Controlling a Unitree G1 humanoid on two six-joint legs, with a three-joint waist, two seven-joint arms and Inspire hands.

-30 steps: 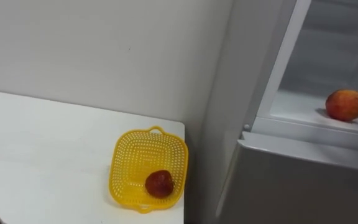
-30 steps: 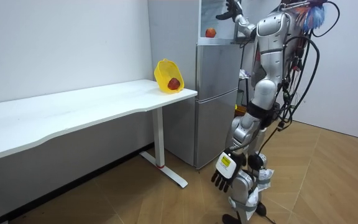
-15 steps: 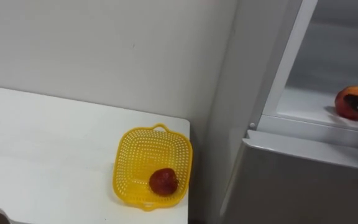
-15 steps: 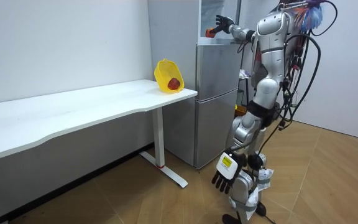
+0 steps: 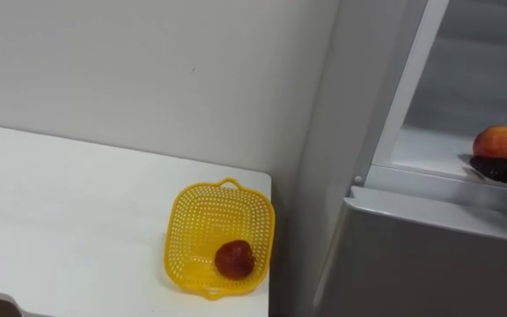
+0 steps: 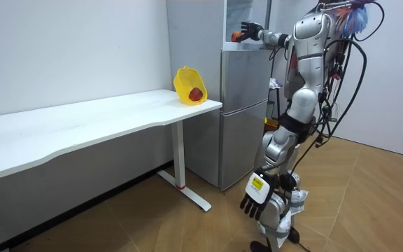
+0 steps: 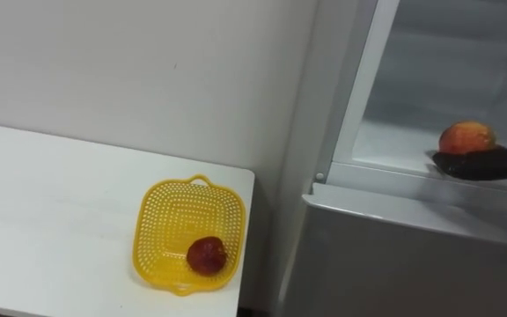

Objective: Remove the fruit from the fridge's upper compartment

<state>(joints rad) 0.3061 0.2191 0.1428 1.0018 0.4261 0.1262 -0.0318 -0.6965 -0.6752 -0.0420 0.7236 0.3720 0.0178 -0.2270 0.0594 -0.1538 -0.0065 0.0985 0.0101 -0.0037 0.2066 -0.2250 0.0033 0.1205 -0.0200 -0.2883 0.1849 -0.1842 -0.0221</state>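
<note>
Right hand (image 7: pixel 503 162), cut off, fingers (image 7: pixel 463 165) seemingly against fruit (image 7: pixel 466 136); grip, cannot tell. Left hand (image 6: pixel 255 199) hangs slack.

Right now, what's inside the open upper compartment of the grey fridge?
One round orange-red fruit on the white shelf. The robot's right hand lies across the fruit's front, covering its base. The right part of the compartment is out of frame.

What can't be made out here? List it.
1. Whether the right hand grips the fridge fruit: eye views, the right edge cuts the hand off; room view, too small.
2. Fridge fruit's underside: eye views, the hand covers it.
3. Kind of red fruit in the basket: too small.
</note>
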